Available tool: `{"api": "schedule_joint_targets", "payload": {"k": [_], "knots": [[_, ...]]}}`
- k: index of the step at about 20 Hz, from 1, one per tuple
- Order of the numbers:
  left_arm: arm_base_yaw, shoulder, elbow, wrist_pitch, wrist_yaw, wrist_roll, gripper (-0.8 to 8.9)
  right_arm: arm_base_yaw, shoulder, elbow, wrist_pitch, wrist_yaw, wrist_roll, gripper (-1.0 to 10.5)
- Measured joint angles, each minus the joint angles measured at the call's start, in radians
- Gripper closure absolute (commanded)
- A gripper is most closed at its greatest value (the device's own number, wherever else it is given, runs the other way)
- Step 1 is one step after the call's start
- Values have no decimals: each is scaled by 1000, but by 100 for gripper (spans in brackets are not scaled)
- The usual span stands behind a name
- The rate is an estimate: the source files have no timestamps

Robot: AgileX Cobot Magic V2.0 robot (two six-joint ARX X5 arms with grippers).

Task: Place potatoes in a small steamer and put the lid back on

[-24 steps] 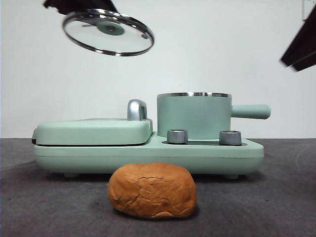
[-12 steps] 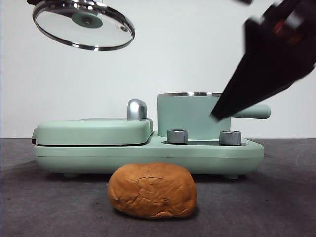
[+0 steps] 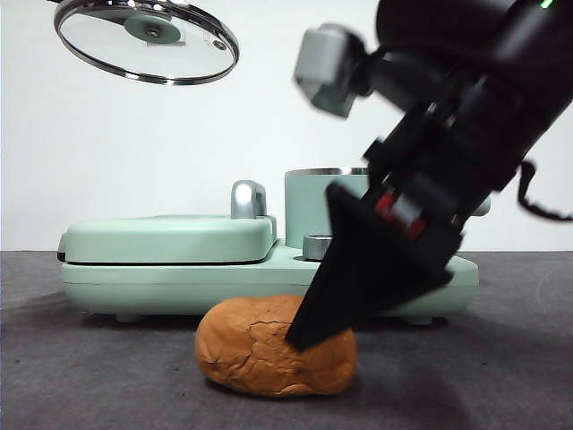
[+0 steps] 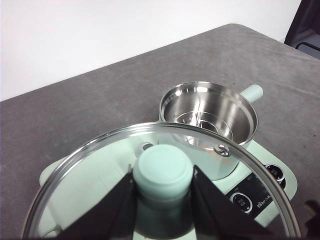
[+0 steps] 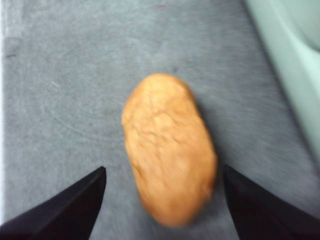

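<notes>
A dark grey, matte table (image 3: 81,376) carries a smooth mint-green cooker base (image 3: 269,282) with a flat hinged grill plate (image 3: 170,237) beside the small steamer (image 4: 207,125) — a cylindrical pot, open, its shiny steel inside bare. The right claw (image 5: 162,210), big and black, is spread wide with a jaw on either side of the potatoes (image 3: 269,345), a rounded golden-brown lump with a cracked crust lying on the table in front of the cooker. The left claw (image 4: 162,200) is clenched on the mint-green knob of the lid (image 3: 148,40) — a clear glass disc with a steel rim, held tilted high above the grill plate.
</notes>
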Motion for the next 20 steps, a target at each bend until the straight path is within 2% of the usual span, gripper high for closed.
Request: {"api": "schedule_joint_targets", "payload": {"k": [2, 3, 6, 10, 14, 17, 20], "knots": [[0, 0, 0, 0, 0, 0, 804, 16, 39, 0, 22, 4, 5, 719], [0, 0, 0, 0, 0, 0, 804, 23, 49, 0, 24, 18, 14, 747], [0, 0, 0, 0, 0, 0, 804, 27, 40, 5, 7, 50, 69, 747], [0, 0, 0, 0, 0, 0, 804, 14, -76, 77, -166, 64, 161, 747], [0, 0, 0, 0, 0, 0, 804, -3, -159, 251, -416, 182, 279, 746], [0, 0, 0, 0, 0, 0, 804, -35, -157, 400, -599, 232, 362, 746], [0, 0, 0, -2, 0, 0, 804, -69, -155, 500, -665, 259, 403, 747]]}}
